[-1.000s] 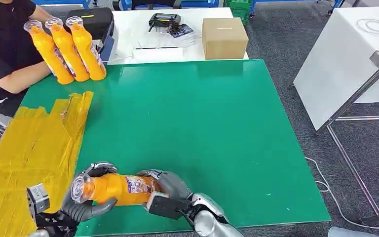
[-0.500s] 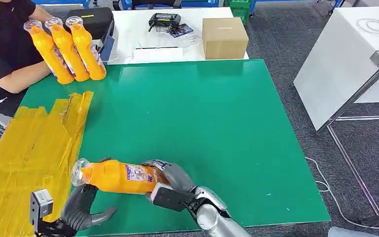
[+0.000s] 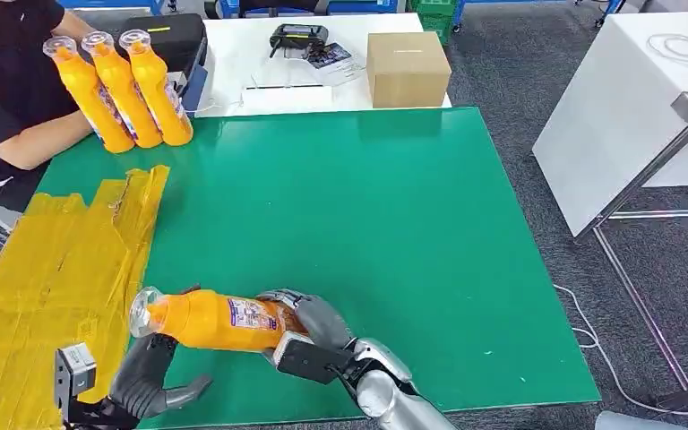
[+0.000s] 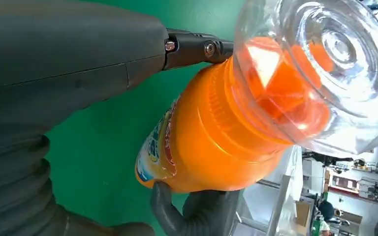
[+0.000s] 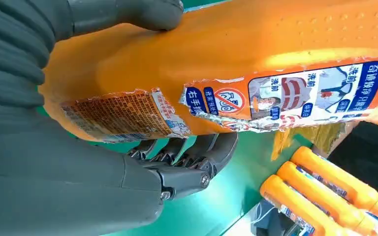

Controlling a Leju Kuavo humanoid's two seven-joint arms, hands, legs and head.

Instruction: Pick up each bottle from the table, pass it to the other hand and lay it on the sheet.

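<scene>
Over the green table (image 3: 394, 224), the right robot hand (image 3: 309, 327) grasps an orange bottle (image 3: 210, 321) with a torn label; the left robot hand (image 3: 148, 376) is released.

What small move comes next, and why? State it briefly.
Probably raise the left hand and close it around the orange plastic bottle near its neck: the right hand grips its base, the left hand lies open just below, and the yellow sheet lies on that side.

Lighting's bright and even from overhead, so the glossy green table top (image 3: 394, 224) throws a soft sheen near the far edge. Shadows under my hands are faint. Head view is sharp; up close my wrist cams are sharp too, with glare on the clear plastic cap (image 4: 325, 69).
</scene>
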